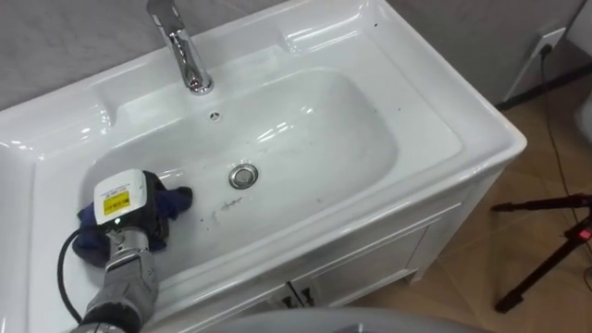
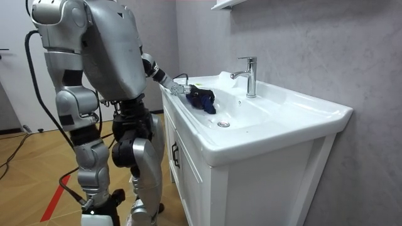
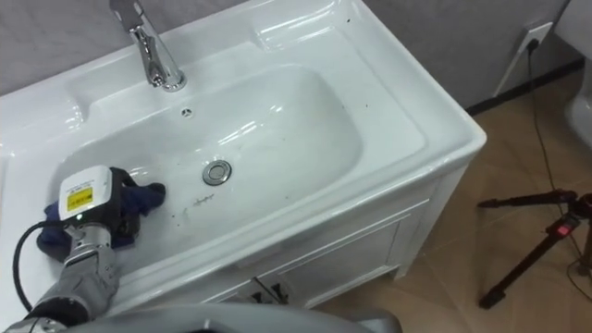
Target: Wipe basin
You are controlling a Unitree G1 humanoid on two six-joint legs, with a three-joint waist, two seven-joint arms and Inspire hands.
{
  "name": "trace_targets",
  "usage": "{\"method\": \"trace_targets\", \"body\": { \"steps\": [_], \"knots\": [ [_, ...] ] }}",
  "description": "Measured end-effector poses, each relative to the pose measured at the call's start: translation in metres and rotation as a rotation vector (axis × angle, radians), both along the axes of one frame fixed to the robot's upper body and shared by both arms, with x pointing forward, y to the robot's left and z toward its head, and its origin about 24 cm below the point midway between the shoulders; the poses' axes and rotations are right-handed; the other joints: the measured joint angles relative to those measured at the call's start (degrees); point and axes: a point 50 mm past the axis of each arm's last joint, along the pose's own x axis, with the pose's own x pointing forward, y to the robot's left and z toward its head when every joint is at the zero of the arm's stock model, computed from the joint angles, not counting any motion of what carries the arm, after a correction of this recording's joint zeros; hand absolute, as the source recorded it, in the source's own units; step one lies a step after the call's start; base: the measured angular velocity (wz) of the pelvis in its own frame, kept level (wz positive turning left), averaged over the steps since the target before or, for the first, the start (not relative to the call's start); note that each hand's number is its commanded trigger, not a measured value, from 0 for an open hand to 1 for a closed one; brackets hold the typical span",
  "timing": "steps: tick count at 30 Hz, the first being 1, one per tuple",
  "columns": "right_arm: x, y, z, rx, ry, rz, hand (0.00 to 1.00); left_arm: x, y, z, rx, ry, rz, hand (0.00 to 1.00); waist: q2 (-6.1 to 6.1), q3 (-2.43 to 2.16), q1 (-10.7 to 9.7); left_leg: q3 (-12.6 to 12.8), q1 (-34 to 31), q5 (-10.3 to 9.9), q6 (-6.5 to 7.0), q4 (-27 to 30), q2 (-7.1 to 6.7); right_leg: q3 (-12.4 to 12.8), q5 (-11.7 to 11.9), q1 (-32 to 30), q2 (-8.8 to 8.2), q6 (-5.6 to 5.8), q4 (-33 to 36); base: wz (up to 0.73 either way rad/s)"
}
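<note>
Robot's left hand (image 1: 123,205) rests on crumpled dark-blue cloth (image 1: 178,198) in glossy white basin (image 1: 319,125); its grip cannot be told.

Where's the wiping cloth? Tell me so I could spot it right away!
Look at the white basin with the chrome faucet. At the left end of its bowl, left of the round drain, lies a crumpled cloth under the robot's left hand. It is the one dark blue thing there.
</note>
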Motion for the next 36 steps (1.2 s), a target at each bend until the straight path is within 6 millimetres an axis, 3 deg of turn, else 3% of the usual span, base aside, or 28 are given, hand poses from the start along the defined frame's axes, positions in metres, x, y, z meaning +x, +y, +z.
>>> {"method": "trace_targets", "body": {
  "steps": [5, 11, 15, 20, 26, 30, 31, 36],
  "knots": [
    [0.007, 0.002, -0.001, 0.013, -0.04, -0.014, 0.0, 0.002, -0.002, -0.001, -0.058, 0.013, 0.033, 1.0, -0.42, 0.07, -0.37, 0.04, 1.22, -0.01, -0.01, 0.0, -0.13, -1.09, -1.12, 1.18, -0.49, 0.04, 0.24, 0.12],
    [0.013, 0.007, -0.003, 0.006, -0.071, 0.036, 0.0, 0.015, -0.013, -0.002, -0.306, 0.014, 0.181, 1.0, -0.86, 0.34, -0.86, 0.3, 1.4, -0.01, -0.01, 0.01, -0.2, -1.49, -2.05, 1.18, -1.04, -0.11, 1.47, 0.09],
    [0.013, 0.014, -0.006, 0.012, -0.064, 0.057, 0.0, 0.031, -0.021, 0.0, -0.515, 0.009, 0.261, 1.0, -2.69, 1.38, -1.73, 0.47, 1.82, -0.01, -0.01, 0.11, -0.53, -1.28, -3.81, 0.88, -1.31, 0.03, 3.52, 0.08],
    [0.011, 0.019, -0.007, 0.009, -0.061, 0.06, 0.0, 0.043, -0.037, 0.002, -0.706, 0.039, 0.261, 1.0, -2.91, 1.38, -1.9, 1.76, 1.11, -0.01, -0.01, 0.06, -0.97, -1.16, -3.91, -0.14, -1.87, 0.41, 3.94, -0.02],
    [0.0, 0.03, -0.01, 0.032, -0.023, 0.074, 0.0, 0.055, -0.058, 0.004, -0.886, 0.093, 0.223, 1.0, -3.07, 1.53, -3.52, 1.96, 1.18, -0.01, -0.01, -0.01, -1.77, -1.33, -3.86, 0.3, -2.31, 1.16, 2.99, 0.03],
    [0.001, 0.032, -0.011, 0.042, -0.019, 0.087, 0.0, 0.065, -0.077, 0.008, -1.018, 0.106, 0.194, 1.0, -2.74, 1.77, -6.8, 3.45, 0.23, -0.02, 0.01, 0.02, -2.21, -1.48, -3.54, 0.04, -2.88, 1.74, 2.0, 0.03],
    [0.001, 0.034, -0.011, 0.051, -0.016, 0.085, 0.0, 0.067, -0.083, 0.009, -1.057, 0.121, 0.186, 1.0, -2.76, 2.16, -7.6, 3.46, 0.21, -0.02, 0.0, -0.02, -2.3, -1.4, -3.47, -0.04, -2.98, 1.84, 2.02, 0.0],
    [0.001, 0.037, -0.012, 0.065, -0.007, 0.086, 0.0, 0.074, -0.097, 0.012, -1.162, 0.129, 0.184, 1.0, -2.52, 2.43, -9.77, 4.57, 0.01, -0.02, 0.01, 0.01, -2.69, -1.08, -3.61, -0.51, -3.38, 2.12, 2.1, -0.08]
  ]
}}
